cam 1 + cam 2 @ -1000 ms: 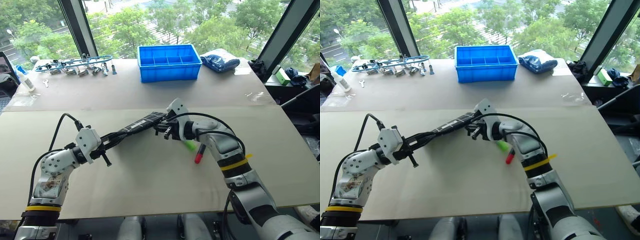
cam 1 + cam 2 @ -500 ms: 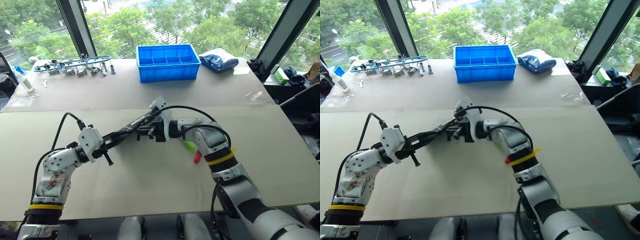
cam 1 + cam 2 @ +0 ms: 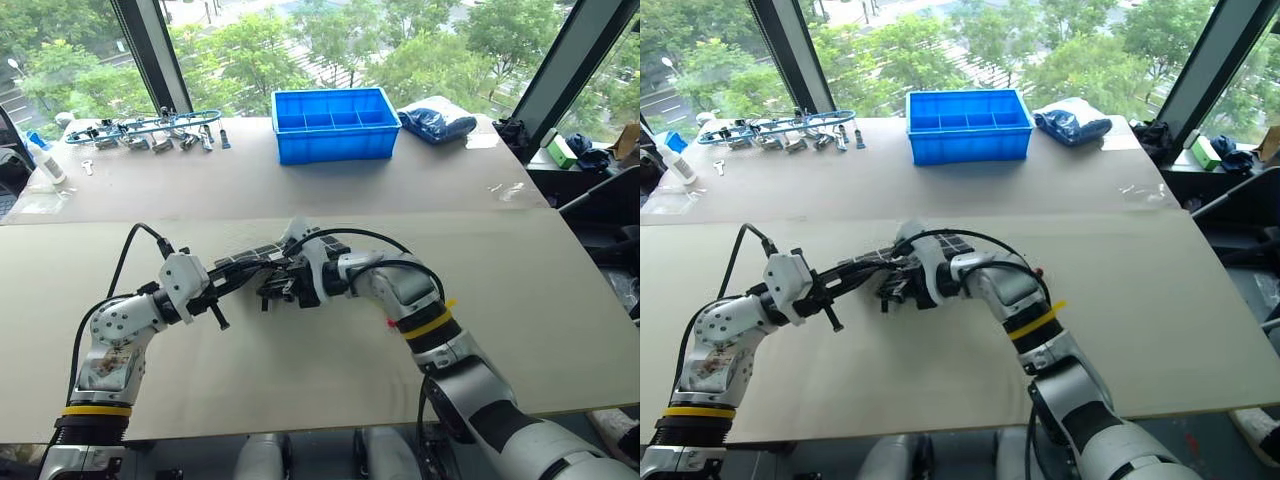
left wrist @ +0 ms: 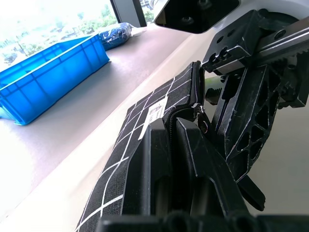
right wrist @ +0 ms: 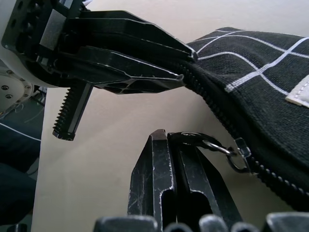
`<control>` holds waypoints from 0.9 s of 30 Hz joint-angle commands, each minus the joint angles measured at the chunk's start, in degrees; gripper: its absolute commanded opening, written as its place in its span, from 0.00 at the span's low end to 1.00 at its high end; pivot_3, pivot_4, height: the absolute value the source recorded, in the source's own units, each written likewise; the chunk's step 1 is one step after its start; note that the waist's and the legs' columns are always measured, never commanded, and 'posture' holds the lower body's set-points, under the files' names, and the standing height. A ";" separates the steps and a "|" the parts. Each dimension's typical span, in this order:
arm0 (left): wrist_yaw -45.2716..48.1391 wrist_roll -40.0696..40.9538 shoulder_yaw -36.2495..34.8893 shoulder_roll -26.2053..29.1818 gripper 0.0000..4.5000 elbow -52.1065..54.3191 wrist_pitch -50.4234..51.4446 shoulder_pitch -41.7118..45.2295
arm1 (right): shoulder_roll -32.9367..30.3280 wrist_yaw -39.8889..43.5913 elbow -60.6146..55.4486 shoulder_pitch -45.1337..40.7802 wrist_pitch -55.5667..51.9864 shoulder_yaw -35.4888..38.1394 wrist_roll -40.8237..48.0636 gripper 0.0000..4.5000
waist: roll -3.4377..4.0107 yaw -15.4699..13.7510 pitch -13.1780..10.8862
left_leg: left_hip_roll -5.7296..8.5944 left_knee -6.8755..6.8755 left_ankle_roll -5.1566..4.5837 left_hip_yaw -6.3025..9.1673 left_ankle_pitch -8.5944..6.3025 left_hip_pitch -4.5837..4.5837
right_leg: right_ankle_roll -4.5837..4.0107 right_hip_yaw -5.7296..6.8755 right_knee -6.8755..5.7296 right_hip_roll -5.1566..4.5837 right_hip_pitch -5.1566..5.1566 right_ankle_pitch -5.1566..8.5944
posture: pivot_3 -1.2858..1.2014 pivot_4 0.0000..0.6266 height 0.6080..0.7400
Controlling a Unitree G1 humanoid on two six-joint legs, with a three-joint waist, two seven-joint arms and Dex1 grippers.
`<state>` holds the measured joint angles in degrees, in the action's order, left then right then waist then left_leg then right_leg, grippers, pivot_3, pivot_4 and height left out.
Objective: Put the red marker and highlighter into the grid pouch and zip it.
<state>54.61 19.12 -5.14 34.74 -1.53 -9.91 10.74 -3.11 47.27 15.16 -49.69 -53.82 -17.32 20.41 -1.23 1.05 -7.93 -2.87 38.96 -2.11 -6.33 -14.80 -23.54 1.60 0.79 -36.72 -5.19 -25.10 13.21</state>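
Two hands meet over the middle of the pale tabletop [image 3: 300,400], both clamped on the grid pouch [image 4: 145,121]. The left hand [image 3: 225,280] has its black fingers [image 4: 193,159] pressed together on the pouch's end, right by the start of the zipper, and holds that end lifted off the tabletop. The right hand [image 3: 275,290] sits just beside it, its fingers [image 5: 169,179] pinched tight on the black pull strap [image 5: 193,138], which hooks through a small metal ring to the zipper slider [image 5: 240,152]. The slider lies close to the left hand's end of the pouch. A small white label [image 4: 157,108] shows on the pouch's checked side. A speck of red, the red marker [image 3: 390,322], peeks out on the tabletop right beside the right forearm; I cannot tell where the highlighter lies. Farther back on the grey tabletop stands a blue compartment bin [image 3: 337,122], with a crumpled blue bag [image 3: 440,118] to its right and a row of metal tools [image 3: 150,130] to its left.
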 commanded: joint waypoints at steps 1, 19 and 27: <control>-0.13 0.29 -0.51 0.03 0.00 1.32 -0.24 0.48 | 1.26 1.42 -1.60 -2.46 2.14 1.08 1.40 0.01 | 0.00 0.00 0.00 | 0.00 0.00 0.00 0.01 0.00 0.01 | 0.00 0.01 0.00 0.00 0.00 0.00 | 0.52 0.24 1.00; -0.53 0.07 -0.46 -0.23 0.00 2.16 -0.30 -0.27 | -19.93 7.50 -29.30 6.89 -7.07 17.83 17.47 0.32 | -0.01 -0.46 0.00 | 0.02 0.02 -0.11 0.06 -0.07 -0.10 | 0.04 0.05 0.05 -0.06 0.05 -0.02 | 0.52 0.24 1.00; -0.82 0.34 -1.56 -0.08 0.00 2.71 -0.77 -2.37 | -17.73 -20.60 -40.40 14.64 -26.51 32.26 13.69 0.32 | -0.04 -0.06 0.01 | -0.02 -0.01 -0.08 0.05 -0.05 0.14 | -0.02 -0.10 0.09 -0.02 0.05 0.02 | 0.52 0.24 1.00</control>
<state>54.44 19.09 -5.18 34.35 -0.69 -9.82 8.39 -21.10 34.84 -21.83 -36.53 -75.79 12.40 37.11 -1.27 0.98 -7.92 -2.88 38.96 -2.16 -6.27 -14.83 -23.41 1.57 0.70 -36.64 -5.22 -25.06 13.23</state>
